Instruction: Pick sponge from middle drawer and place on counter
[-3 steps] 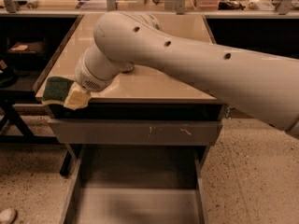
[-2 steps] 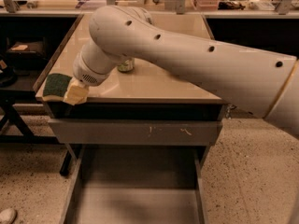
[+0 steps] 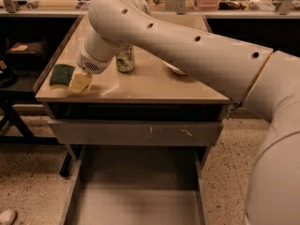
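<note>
Green sponge [image 3: 60, 74]: it sits on the counter [image 3: 140, 86], close to the front left corner, by the left edge.
Gripper [image 3: 79, 82]: low over that same corner, touching the sponge's right side; I cannot tell if it grips or has let go.
Can [image 3: 125, 60]: stands further right, near the middle.
Middle drawer [image 3: 136, 205]: open below the front edge, no sponge in it.
Done: the sponge is out and up on top.
Left: I think only letting go and pulling away.

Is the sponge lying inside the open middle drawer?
No, the sponge rests on the counter near its left edge, beside the claw, above the middle drawer.
</note>
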You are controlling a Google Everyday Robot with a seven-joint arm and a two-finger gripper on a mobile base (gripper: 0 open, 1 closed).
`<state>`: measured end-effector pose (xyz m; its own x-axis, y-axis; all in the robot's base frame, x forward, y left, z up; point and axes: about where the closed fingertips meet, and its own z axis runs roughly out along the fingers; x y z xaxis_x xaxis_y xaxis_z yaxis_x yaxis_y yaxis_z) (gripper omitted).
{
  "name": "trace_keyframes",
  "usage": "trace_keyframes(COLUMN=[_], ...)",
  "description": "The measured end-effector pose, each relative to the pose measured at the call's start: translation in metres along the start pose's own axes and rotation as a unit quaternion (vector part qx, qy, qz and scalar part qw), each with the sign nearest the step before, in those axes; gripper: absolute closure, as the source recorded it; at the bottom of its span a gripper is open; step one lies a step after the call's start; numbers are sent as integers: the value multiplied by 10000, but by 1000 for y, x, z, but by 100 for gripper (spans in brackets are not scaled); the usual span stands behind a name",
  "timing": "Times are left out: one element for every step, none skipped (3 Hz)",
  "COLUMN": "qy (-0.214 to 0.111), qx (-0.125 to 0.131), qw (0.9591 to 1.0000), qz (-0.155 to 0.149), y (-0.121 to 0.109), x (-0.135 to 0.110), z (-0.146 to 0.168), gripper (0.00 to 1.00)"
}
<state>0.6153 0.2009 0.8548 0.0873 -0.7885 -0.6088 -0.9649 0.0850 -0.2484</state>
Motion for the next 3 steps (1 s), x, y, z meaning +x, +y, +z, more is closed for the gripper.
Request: trace_keyframes(qy=[112,235,271], qx=[8,-16,-61], qw=[9999,9997,9996], qz=[55,111,112], y=[-16,-26,-31], x=[3,8,12], z=[4,13,23], gripper=[100,100,100])
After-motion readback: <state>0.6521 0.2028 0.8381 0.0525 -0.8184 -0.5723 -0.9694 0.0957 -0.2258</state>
